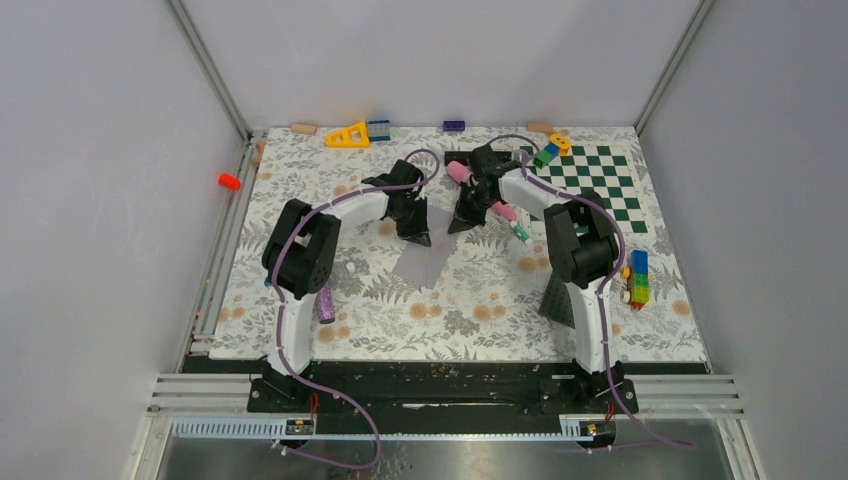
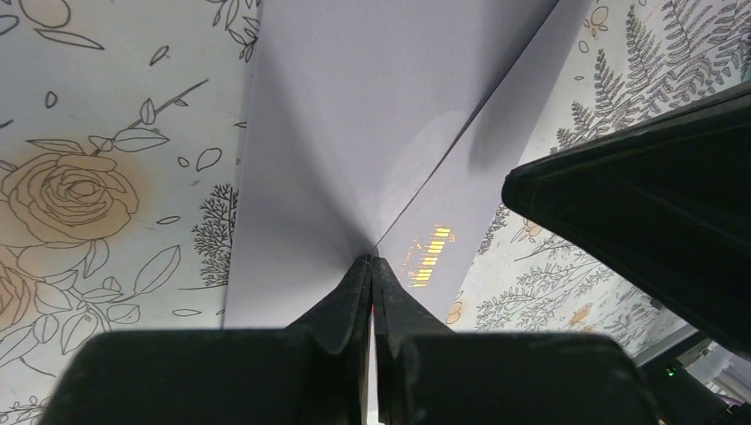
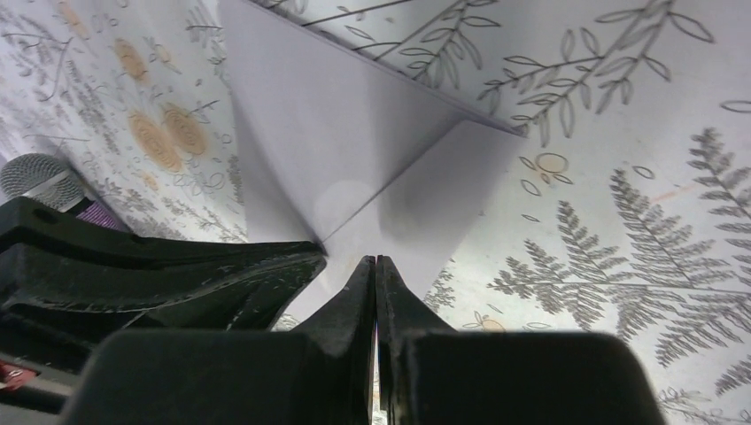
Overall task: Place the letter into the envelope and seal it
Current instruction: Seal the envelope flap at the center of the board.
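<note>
At the centre of a floral-patterned table mat, two black robot arms meet over the envelope, a light grey paper rectangle lying between them and slightly toward the near edge. The left gripper has its fingers pressed together, and the paper lies flat under the tips, which press down on the envelope at the flap's edge. The right gripper is likewise closed tight, its tips down against the grey paper just beside the left one; whether it pinches the sheet or only rests on it cannot be told. A crease runs diagonally across the envelope in both wrist views, one panel lying lighter than the other. Behind the grippers sits a pink cylinder, and farther right a green-and-white checkerboard covers the far corner of the mat. A dark studded plate lies beside the right arm's base, with a stack of coloured bricks near the right edge. A yellow triangle rests at the far edge, and a microphone with a grey mesh head lies near the left arm.
</note>
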Robot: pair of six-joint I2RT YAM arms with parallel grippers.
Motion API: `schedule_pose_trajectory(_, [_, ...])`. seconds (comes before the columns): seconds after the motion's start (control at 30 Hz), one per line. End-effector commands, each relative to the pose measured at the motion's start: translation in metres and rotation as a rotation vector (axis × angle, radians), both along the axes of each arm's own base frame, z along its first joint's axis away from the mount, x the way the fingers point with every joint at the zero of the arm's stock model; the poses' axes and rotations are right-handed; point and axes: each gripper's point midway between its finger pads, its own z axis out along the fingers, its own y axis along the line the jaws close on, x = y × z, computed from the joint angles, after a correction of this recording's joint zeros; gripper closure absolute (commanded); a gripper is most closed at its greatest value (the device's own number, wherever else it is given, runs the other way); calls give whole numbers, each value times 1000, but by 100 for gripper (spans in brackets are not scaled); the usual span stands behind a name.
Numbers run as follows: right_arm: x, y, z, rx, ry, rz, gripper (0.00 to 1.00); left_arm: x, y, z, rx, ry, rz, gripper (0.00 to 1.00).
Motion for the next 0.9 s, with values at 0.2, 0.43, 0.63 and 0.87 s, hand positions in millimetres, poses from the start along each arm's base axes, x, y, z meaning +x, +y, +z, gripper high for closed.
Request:
schedule_pose_trajectory(0.2, [-4, -5, -10, -158, -15, 22, 100, 15, -8, 36, -20, -93, -33, 100])
schedule_pose_trajectory(0.43, [-6, 4, -2, -121, -25, 35, 100, 7, -9, 33, -17, -81, -42, 100])
schedule_pose_trajectory(0.63, [-18, 20, 33, 94, -115, 73, 100, 5, -9, 45, -136, -75, -23, 100])
schedule_pose_trajectory(0.87, [-20, 33, 50, 294, -193, 71, 100, 30, 23, 71, -190, -150, 56, 100])
